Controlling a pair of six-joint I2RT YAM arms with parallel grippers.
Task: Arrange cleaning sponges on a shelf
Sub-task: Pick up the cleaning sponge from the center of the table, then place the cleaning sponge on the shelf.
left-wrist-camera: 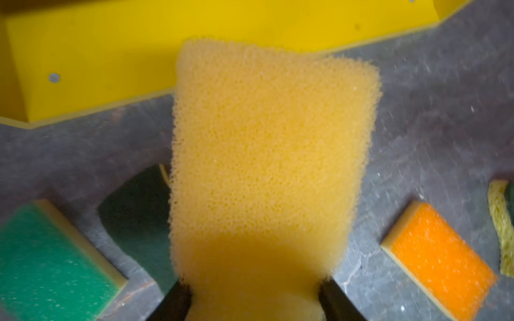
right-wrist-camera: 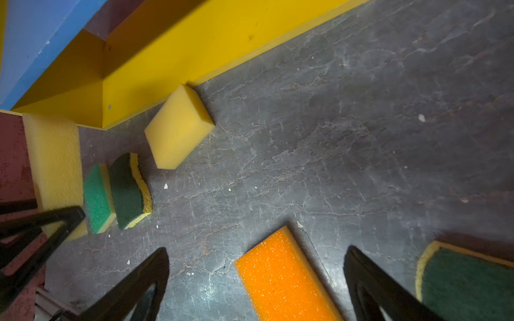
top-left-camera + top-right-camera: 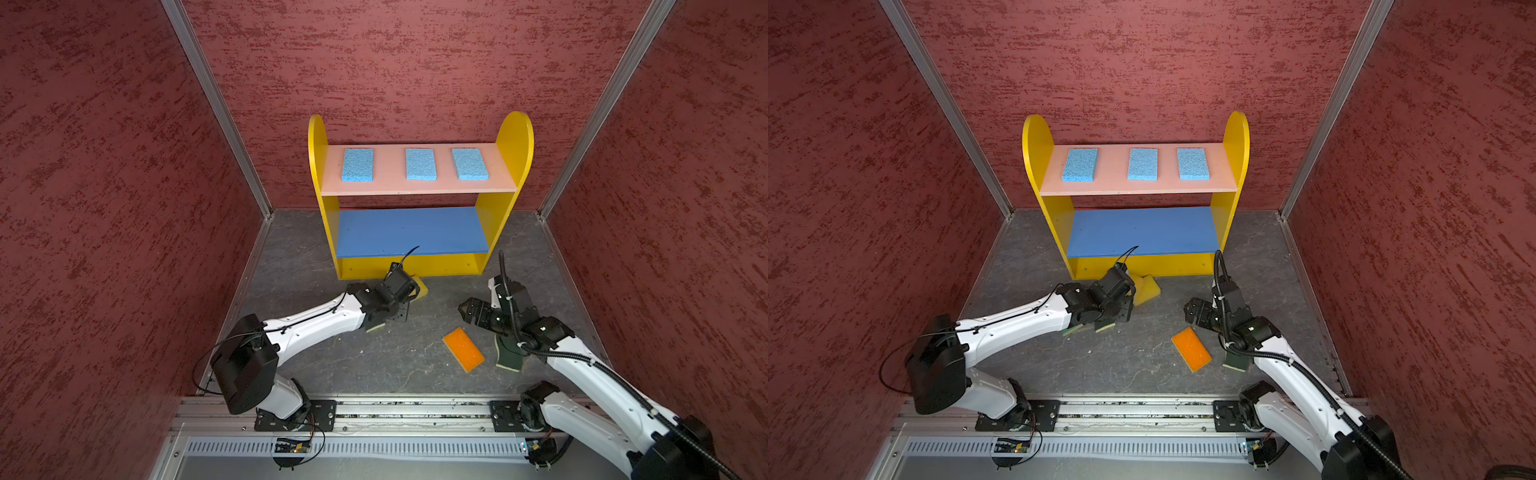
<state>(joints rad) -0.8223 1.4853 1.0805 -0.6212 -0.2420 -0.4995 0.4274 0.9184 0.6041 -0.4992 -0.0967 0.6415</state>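
Where the left claw (image 1: 254, 285) pinches a yellow sponge (image 1: 264, 152) by one end, we record: long axis pointing away from the claw at the shelf base (image 1: 111, 55), near ahead; blue board (image 3: 411, 232) higher up. Empty, the right claw (image 2: 257, 251) gapes beside the orange sponge (image 2: 278, 278).

- A row of sponges (image 3: 358, 165) (image 3: 421, 164) (image 3: 469, 164) lies on the shelf's (image 3: 449, 266) top board.
- The near sponge (image 2: 179, 127) lies on the floor (image 3: 374, 357) just before the shelf's base.
- The gripped sponge (image 1: 264, 166) hangs left of it.
- The left pair of sponges (image 2: 97, 197) (image 2: 126, 191) lies side by side, farther before the shelf.
- The right pair of sponges (image 3: 463, 349) (image 3: 507, 353) lies before the shelf's right end.
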